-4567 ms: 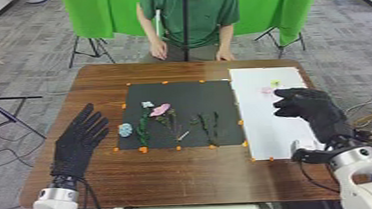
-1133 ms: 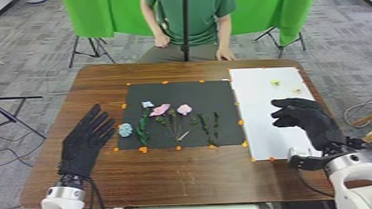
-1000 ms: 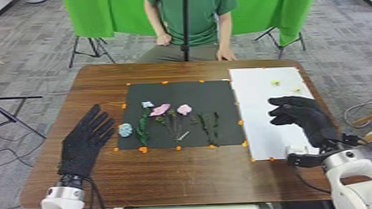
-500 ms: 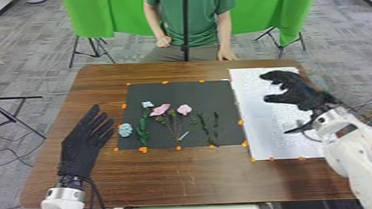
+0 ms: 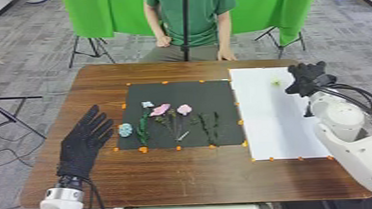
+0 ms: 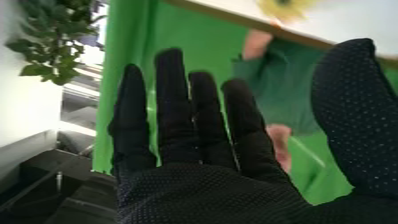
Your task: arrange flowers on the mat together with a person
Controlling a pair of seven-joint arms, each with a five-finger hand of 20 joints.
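In the head view my left hand (image 5: 81, 141) lies at the table's left side, fingers straight, apart from the mat. My right hand (image 5: 311, 79) is over the far right part of the white sheet (image 5: 272, 124), beside a small yellow flower (image 5: 276, 82). In the right wrist view my right hand (image 6: 213, 192) has straight fingers and its thumb apart, holding nothing; a yellow flower (image 6: 289, 9) is beyond the thumb. The dark mat (image 5: 184, 141) carries a blue flower (image 5: 125, 129), a white flower (image 5: 147, 104), pink flowers (image 5: 183, 109) and green stems (image 5: 215, 126).
A person in green (image 5: 188, 22) sits across the brown table (image 5: 194, 180), hands off the flowers. Orange tape pieces (image 5: 143, 150) edge the mat and the sheet. A dark pole (image 5: 185, 27) rises at the far side.
A second pink flower has come onto the mat, and the pink one on the sheet is gone. My right hand has moved to the sheet's far right and its fingers have straightened.
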